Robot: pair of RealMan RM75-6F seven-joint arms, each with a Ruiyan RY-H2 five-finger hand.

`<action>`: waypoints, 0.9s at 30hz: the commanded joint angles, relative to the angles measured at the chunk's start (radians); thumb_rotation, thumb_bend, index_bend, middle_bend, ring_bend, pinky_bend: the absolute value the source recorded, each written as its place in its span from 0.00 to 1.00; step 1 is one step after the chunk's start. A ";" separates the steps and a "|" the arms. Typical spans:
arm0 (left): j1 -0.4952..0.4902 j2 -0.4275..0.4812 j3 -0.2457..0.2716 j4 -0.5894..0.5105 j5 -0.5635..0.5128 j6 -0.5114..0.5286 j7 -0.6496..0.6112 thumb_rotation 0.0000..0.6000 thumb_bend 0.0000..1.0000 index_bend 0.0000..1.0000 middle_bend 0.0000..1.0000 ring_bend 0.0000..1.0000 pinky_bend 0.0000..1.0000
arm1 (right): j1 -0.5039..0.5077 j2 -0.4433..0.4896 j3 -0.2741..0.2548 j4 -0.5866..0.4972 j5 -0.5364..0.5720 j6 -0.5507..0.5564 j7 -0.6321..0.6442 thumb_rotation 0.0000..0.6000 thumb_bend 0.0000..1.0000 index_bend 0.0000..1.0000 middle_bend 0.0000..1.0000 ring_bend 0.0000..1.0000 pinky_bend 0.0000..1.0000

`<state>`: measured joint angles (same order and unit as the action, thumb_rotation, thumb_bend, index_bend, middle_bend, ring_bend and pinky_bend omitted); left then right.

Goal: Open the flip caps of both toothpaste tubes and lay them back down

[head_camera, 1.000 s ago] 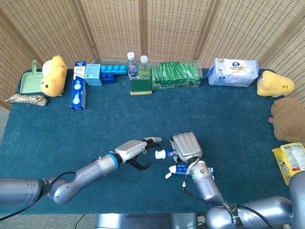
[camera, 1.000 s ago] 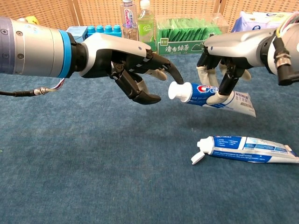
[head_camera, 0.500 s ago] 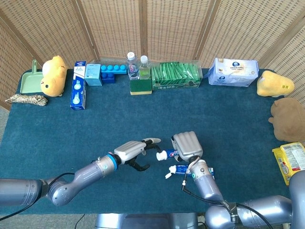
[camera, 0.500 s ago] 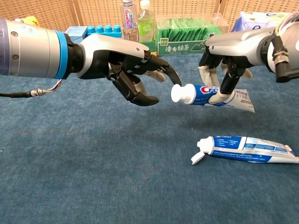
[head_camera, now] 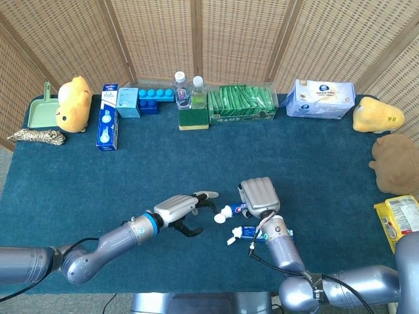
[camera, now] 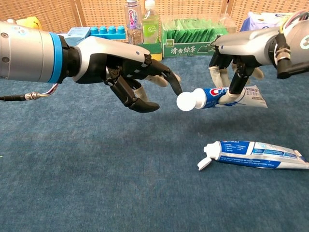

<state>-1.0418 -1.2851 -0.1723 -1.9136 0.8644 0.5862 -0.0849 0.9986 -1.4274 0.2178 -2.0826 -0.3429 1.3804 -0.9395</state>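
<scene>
Since a second earlier, our right robot hand [camera: 236, 53] had turned the held tube's cap slightly toward us. It gripped the tube above the tabletop [camera: 96, 183]; its cap [camera: 186, 101] was closed. Our left robot hand [camera: 130, 72], holding nothing, fingers apart, had one fingertip [camera: 177, 89] just beside the cap. Another tube [camera: 256, 154] lay opened. Next, we judged, a flick under the lid.

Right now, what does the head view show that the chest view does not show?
Only the head view shows the green dustpan, the coiled rope and the brown plush toy. Only the chest view shows the held toothpaste tube lifted clear of the table. Both show the left robot hand, the right robot hand and the opened tube lying flat.
</scene>
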 commanded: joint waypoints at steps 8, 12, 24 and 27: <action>0.004 0.007 0.003 -0.006 0.015 -0.001 -0.015 1.00 0.40 0.26 0.02 0.00 0.32 | 0.011 -0.012 0.008 0.011 0.014 0.011 -0.008 1.00 0.53 0.91 0.79 0.71 0.77; 0.002 0.006 0.000 -0.005 0.018 -0.001 -0.019 1.00 0.40 0.25 0.02 0.00 0.32 | 0.015 -0.024 0.005 0.009 0.006 0.020 -0.011 1.00 0.53 0.91 0.79 0.71 0.77; 0.045 0.090 -0.032 -0.058 0.063 0.045 -0.057 1.00 0.40 0.22 0.01 0.00 0.32 | -0.005 -0.004 0.001 0.012 -0.026 0.049 0.003 1.00 0.53 0.91 0.79 0.71 0.77; 0.076 0.130 -0.037 -0.078 0.091 0.064 -0.076 1.00 0.40 0.22 0.01 0.00 0.32 | -0.020 0.018 0.004 0.015 -0.034 0.058 0.016 1.00 0.53 0.91 0.79 0.71 0.77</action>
<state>-0.9814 -1.1717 -0.2045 -1.9797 0.9408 0.6387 -0.1499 0.9840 -1.4155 0.2201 -2.0698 -0.3734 1.4347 -0.9284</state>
